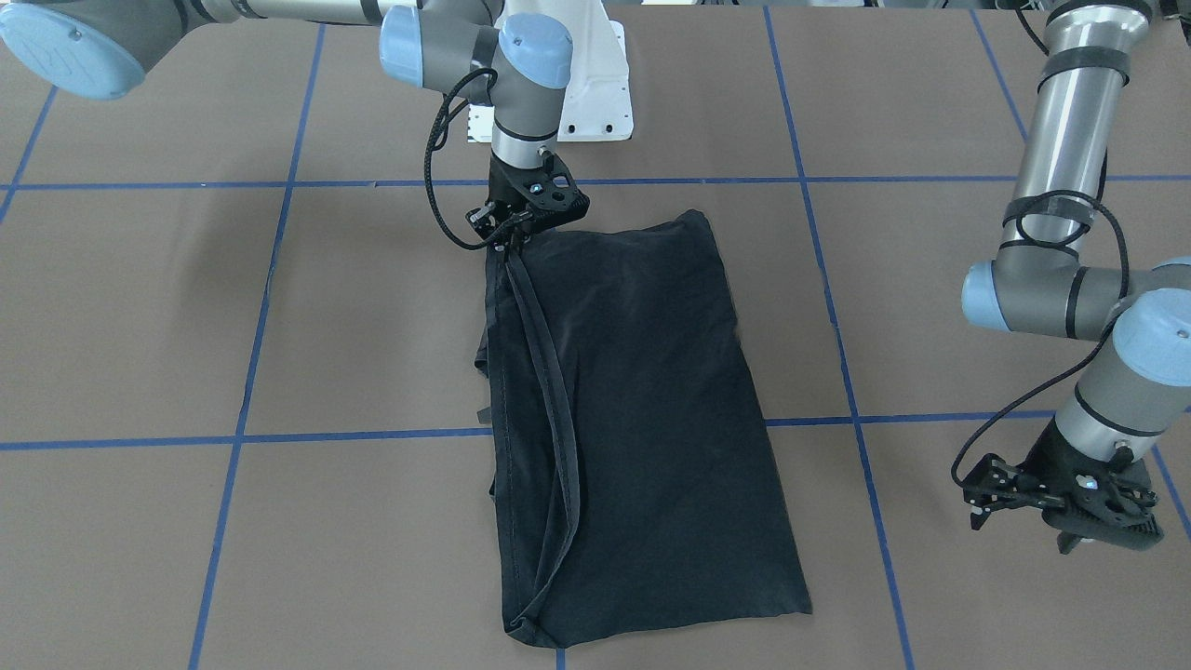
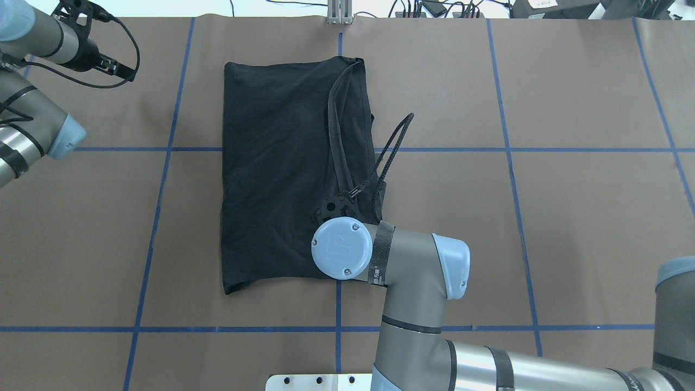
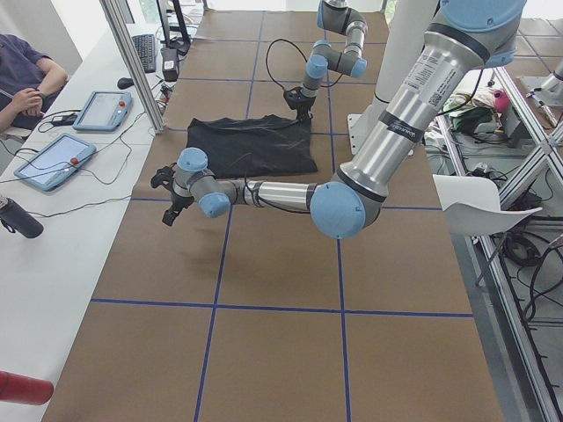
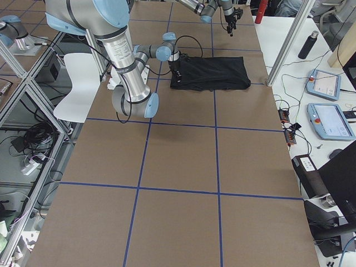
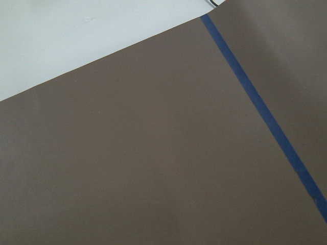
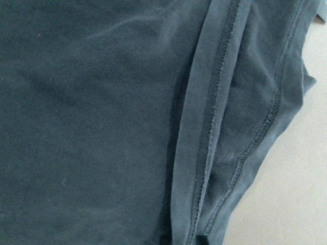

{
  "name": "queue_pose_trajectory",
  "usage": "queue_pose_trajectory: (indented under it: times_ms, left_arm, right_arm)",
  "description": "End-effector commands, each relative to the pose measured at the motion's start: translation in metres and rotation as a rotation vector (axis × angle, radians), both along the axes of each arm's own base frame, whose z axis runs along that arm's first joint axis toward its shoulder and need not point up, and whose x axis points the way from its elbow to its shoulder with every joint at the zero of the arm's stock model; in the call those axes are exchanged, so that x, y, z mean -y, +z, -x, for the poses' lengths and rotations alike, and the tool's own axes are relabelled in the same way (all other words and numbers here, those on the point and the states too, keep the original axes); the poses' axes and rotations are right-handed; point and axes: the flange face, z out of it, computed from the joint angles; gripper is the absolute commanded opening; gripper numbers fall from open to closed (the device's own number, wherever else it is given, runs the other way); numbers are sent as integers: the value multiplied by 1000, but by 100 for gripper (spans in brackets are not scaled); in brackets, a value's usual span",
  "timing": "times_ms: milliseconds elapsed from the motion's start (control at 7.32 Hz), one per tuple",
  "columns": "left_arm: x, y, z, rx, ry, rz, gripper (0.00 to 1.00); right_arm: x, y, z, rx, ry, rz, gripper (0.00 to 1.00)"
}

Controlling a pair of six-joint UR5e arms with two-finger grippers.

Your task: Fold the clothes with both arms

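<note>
pinching black t-shirt (image 1: 651, 391) hem with right hand (image 1: 508, 244), left hand (image 1: 1070, 538) aside over table (image 1: 186, 326), open

UR logo, on blue joint cap (image 2: 342, 248) of right arm (image 2: 412, 271)

We find the light bright and even in all views. It comes mostly from above, so the shadows are soft. In the front-facing view a faint grey shadow lies on the brown table (image 1: 140, 307). The black T-shirt (image 1: 651, 372) is so dark that its folds almost disappear from overhead, but the right wrist view shows it washed to bluish grey, with clear stitching. The metal tube of the left arm (image 1: 1061, 158) carries a pale glare. The left wrist view looks slightly soft. In the top view, the top edge is overexposed.
</note>
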Motion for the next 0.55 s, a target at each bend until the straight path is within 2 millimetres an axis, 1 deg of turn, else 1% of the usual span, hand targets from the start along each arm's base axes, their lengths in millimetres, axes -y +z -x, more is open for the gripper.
queue_pose_trajectory:
  times_ms: [0, 137, 273, 410]
  left_arm:
    - [0, 0, 1, 0, -1, 0, 100]
    - [0, 0, 0, 0, 0, 0, 100]
    - [0, 0, 0, 0, 0, 0, 100]
    - [0, 0, 0, 0, 0, 0, 100]
  right_arm:
    - [2, -4, -4, 10, 2, 0, 0]
    - [5, -7, -7, 16, 4, 5, 0]
    - [7, -6, -10, 16, 8, 8, 0]
    - [5, 1, -17, 16, 11, 10, 0]
